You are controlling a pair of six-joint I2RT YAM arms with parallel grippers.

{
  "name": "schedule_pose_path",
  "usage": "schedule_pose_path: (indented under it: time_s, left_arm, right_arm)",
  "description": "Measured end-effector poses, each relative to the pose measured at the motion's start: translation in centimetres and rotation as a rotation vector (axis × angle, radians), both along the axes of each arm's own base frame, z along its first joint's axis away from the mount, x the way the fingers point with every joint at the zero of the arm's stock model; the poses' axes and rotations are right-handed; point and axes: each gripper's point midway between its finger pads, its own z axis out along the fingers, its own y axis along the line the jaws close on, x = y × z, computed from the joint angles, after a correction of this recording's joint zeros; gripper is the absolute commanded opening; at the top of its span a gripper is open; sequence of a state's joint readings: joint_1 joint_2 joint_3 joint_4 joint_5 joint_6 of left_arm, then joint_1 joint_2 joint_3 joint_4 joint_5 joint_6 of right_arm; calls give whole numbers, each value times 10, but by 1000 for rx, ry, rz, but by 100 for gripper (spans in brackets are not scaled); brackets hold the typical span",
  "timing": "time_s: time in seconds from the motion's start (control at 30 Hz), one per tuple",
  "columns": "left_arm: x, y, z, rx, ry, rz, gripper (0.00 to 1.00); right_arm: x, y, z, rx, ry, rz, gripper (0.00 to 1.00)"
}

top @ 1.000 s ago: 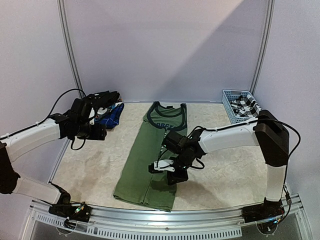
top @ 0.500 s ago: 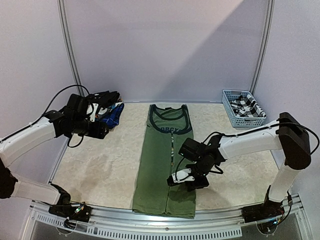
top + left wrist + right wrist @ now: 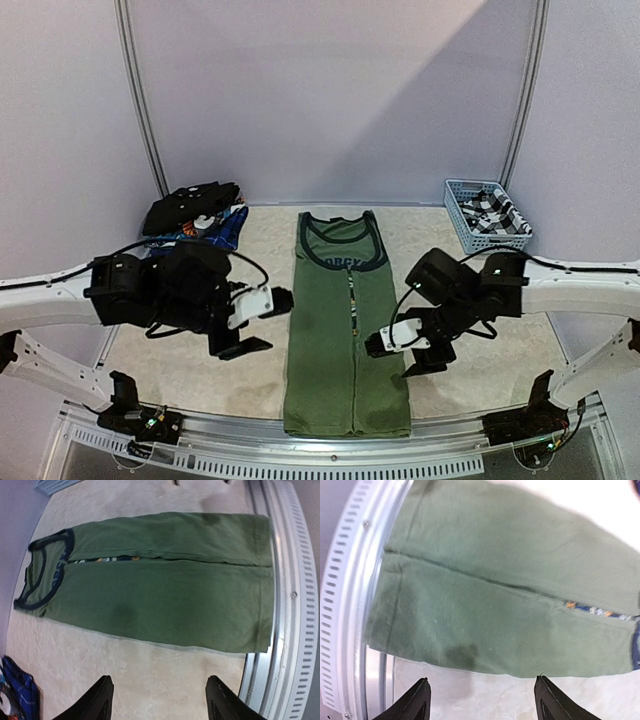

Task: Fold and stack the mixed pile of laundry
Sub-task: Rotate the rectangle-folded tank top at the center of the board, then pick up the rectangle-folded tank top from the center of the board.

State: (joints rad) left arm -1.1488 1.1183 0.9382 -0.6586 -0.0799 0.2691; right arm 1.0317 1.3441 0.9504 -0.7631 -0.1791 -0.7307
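The olive-green T-shirt (image 3: 345,330) lies flat in the middle of the table, folded lengthwise into a narrow strip, with its collar at the far end and its hem at the near rail. My left gripper (image 3: 262,322) hovers open over bare table just left of the shirt, holding nothing. In the left wrist view, the left gripper (image 3: 159,700) faces the long edge of the shirt (image 3: 160,585). My right gripper (image 3: 397,356) is open and empty at the shirt's right edge. The right wrist view shows the right gripper (image 3: 482,700) just short of the shirt (image 3: 510,595). The remaining laundry pile, black trousers (image 3: 190,205) and a blue piece (image 3: 225,230), sits at the back left.
A light-blue lattice basket (image 3: 460,200) at the back right holds a black-white check cloth (image 3: 490,212). The metal rail (image 3: 330,445) runs along the table's near edge, under the shirt's hem. Purple walls close the back and sides.
The shirt has been dragged right and toward the near rail and now lies straight. The right gripper has opened and let it go. The left arm swung from the pile to the shirt's left side.
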Motion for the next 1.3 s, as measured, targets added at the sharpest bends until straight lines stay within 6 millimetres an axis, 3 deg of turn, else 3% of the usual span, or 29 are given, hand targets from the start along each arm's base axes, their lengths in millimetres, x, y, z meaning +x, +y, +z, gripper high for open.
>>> schedule_pose_path:
  time_s: [0.07,0.13,0.33,0.47,0.93,1.3]
  left_arm:
    - [-23,-6,-9,41,-33,-112,61]
    - [-44,-14,-25,114,-58,-222,60]
    - [-90,-18,-94,386,-138,-492,59]
    - [-97,-10,-112,458,-227,-593,59]
    - [-98,-13,-143,508,-425,-755,54]
    - [-102,-21,-157,530,-468,-809,48]
  right_arm:
    - [-5,0,16,57,-6,10,69]
    - [-16,-6,17,72,20,32,67]
    - [-79,-39,-39,-71,95,218,65]
    - [-104,-40,-56,-111,46,355,62]
    - [-110,-15,-73,-98,-184,527,55]
    - [-101,-18,-85,-137,-245,543,51]
